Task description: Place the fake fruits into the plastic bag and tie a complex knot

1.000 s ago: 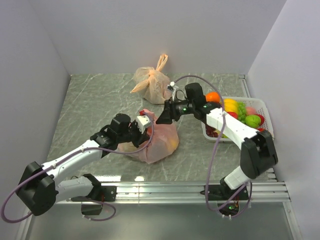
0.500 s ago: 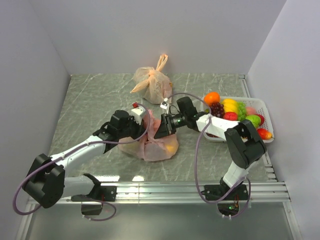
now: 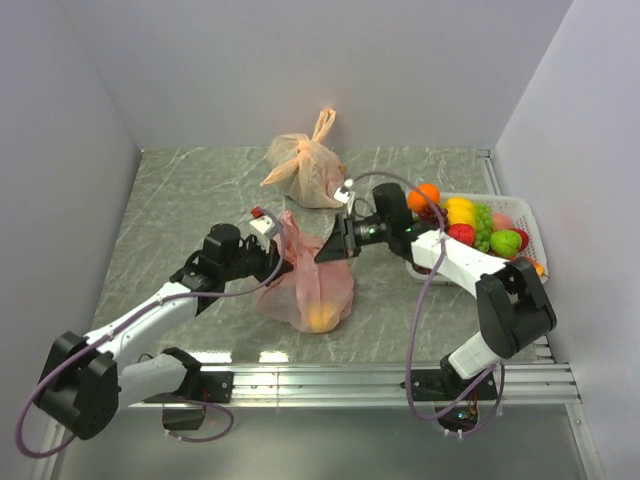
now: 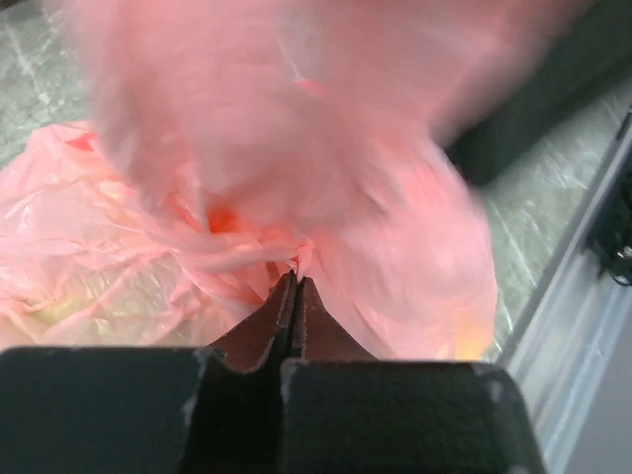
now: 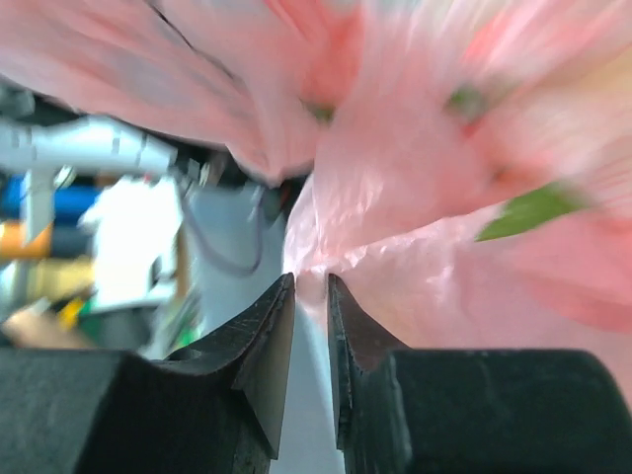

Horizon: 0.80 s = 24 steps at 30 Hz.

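Your plastic bag (image 3: 305,288) sags at mid-table, with one orange-yellow fake fruit (image 3: 322,318) showing through its lower end. The left gripper (image 4: 296,284) is clamped tight on the film at the bag's upper left. The right gripper (image 5: 311,281) pinches film at the upper right — the bag's top is stretched between them. Behind the bag sits a pale orange tied bag (image 3: 305,168). To the bag's right, a white basket (image 3: 527,215) holds more fake fruits (image 3: 470,222) — the right arm (image 3: 455,260) lies over its left edge.

Pale lilac walls (image 3: 300,60) enclose a grey-green marbled tabletop (image 3: 190,200) edged by an aluminium rail (image 3: 380,380).
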Each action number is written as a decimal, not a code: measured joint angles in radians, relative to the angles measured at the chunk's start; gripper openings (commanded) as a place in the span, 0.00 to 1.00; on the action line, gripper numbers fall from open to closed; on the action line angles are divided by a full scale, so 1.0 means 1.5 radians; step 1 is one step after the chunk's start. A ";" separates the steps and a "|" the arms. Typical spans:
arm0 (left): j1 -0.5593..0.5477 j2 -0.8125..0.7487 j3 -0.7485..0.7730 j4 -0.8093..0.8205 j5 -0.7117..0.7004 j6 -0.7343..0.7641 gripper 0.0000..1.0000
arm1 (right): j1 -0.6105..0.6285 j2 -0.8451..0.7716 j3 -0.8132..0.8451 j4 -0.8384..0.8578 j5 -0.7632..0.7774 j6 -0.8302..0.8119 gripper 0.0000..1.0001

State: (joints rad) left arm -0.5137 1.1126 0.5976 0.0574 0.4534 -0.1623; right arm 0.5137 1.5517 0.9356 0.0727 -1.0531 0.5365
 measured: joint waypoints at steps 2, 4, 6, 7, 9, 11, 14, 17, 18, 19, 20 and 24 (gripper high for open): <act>0.000 -0.022 -0.008 -0.007 0.010 0.003 0.00 | -0.024 -0.013 0.028 -0.014 0.027 -0.021 0.28; 0.000 -0.030 -0.014 -0.010 0.015 0.003 0.00 | -0.033 -0.019 0.055 -0.026 0.066 -0.045 0.26; 0.000 -0.019 -0.015 -0.012 0.017 0.002 0.00 | -0.024 -0.016 0.079 -0.041 0.107 -0.068 0.23; 0.000 -0.011 -0.015 -0.012 0.017 0.002 0.00 | -0.016 -0.010 0.089 -0.050 0.124 -0.080 0.23; 0.000 0.009 -0.014 -0.016 0.016 0.002 0.00 | 0.000 0.007 0.103 -0.063 0.151 -0.099 0.21; 0.000 0.030 -0.013 -0.023 0.015 0.002 0.00 | 0.018 0.034 0.115 -0.086 0.175 -0.121 0.19; 0.000 0.048 -0.010 -0.032 0.016 0.000 0.00 | 0.039 0.073 0.125 -0.126 0.205 -0.146 0.19; 0.000 0.061 0.002 -0.034 0.020 -0.014 0.00 | 0.054 0.094 0.124 -0.176 0.226 -0.169 0.30; 0.000 0.065 0.005 -0.033 0.021 -0.020 0.00 | 0.058 0.095 0.124 -0.189 0.231 -0.176 0.33; 0.000 0.071 0.007 -0.030 0.023 -0.030 0.00 | 0.061 0.095 0.124 -0.197 0.230 -0.181 0.37; 0.000 0.078 0.009 -0.025 0.026 -0.040 0.00 | 0.062 0.095 0.123 -0.199 0.229 -0.182 0.46; 0.000 0.119 0.009 0.008 0.042 -0.096 0.00 | 0.064 0.095 0.118 -0.185 0.190 -0.165 0.63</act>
State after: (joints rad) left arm -0.5137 1.2903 0.6117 0.0689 0.5159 -0.3065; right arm 0.6090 1.6936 1.1122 -0.2054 -0.7685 0.2893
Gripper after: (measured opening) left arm 0.012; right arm 0.564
